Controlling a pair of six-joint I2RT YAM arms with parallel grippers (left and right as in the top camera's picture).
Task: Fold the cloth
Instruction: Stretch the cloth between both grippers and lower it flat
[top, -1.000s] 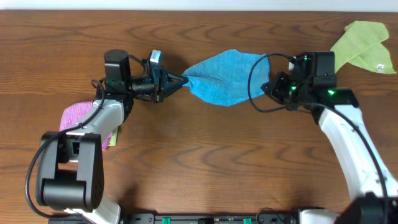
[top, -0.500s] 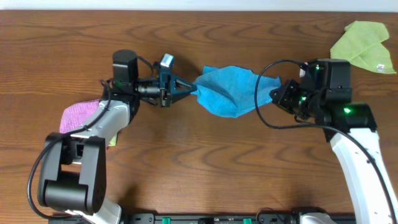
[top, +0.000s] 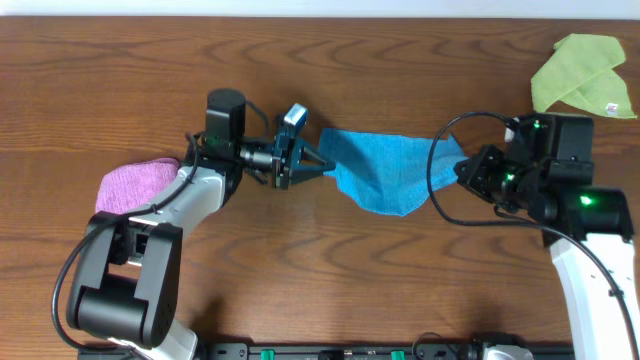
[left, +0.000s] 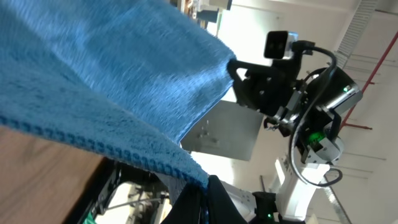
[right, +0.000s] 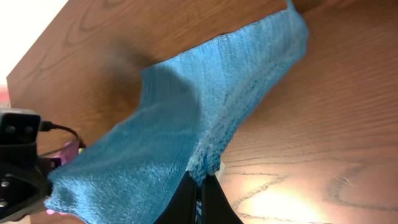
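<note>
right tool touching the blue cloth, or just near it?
Touching. The right wrist view shows the hem of the blue cloth pinched in the right tool, with the fabric running straight into its closed tips.

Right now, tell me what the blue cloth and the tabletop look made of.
Blue cloth: likely microfibre or terry; matte, fuzzy pile with a stitched hem. Tabletop: wood or wood-look laminate, I cannot tell which; brown grain lines, faint sheen.
</note>
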